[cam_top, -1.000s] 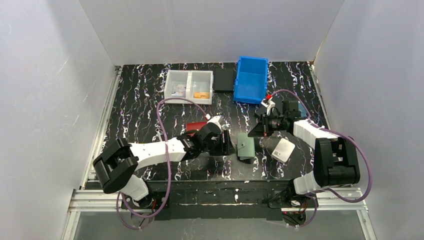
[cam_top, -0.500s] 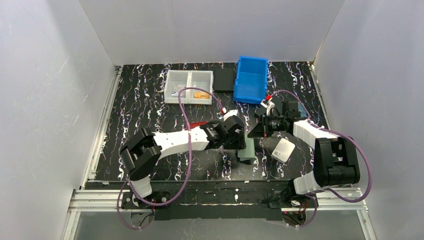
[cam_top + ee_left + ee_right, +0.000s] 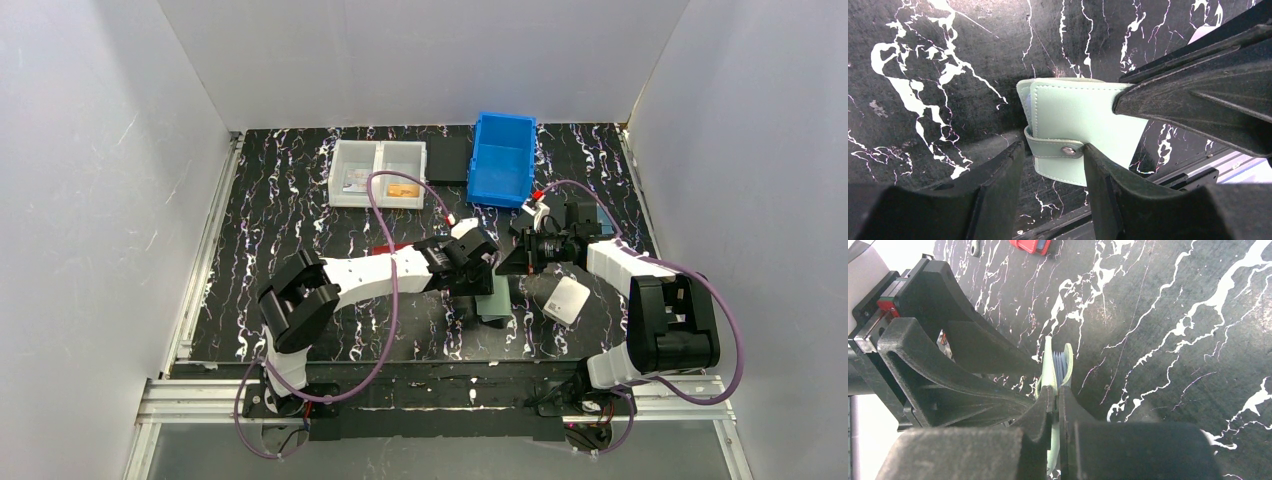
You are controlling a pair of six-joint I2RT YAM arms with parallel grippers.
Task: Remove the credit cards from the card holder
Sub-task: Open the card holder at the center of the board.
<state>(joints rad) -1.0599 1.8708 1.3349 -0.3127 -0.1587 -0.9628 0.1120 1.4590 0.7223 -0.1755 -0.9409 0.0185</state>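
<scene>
The sage-green card holder [image 3: 493, 299] is held above the table's front middle, folded, its snap tab fastened. My right gripper [image 3: 1054, 392] is shut on one edge of the card holder [image 3: 1050, 364]. Thin bluish edges of the credit cards [image 3: 1060, 368] show between its covers. My left gripper [image 3: 1052, 150] is open, its fingers on either side of the snap tab [image 3: 1058, 149]; the right finger [image 3: 1108, 175] touches the tab's end, the left one stands apart. In the left wrist view the card holder [image 3: 1073, 112] faces me, with the right gripper's fingers [image 3: 1198, 95] pinching it.
A white two-compartment box [image 3: 378, 173], a black pad [image 3: 448, 158] and a blue bin [image 3: 503, 158] line the back. A red wallet [image 3: 390, 250] lies behind the left arm. A white wallet [image 3: 567, 298] lies right of the card holder.
My left arm has swung right from beside the red wallet to the card holder, and its fingers have narrowed a little around the snap tab. The right gripper and card holder have not moved.
</scene>
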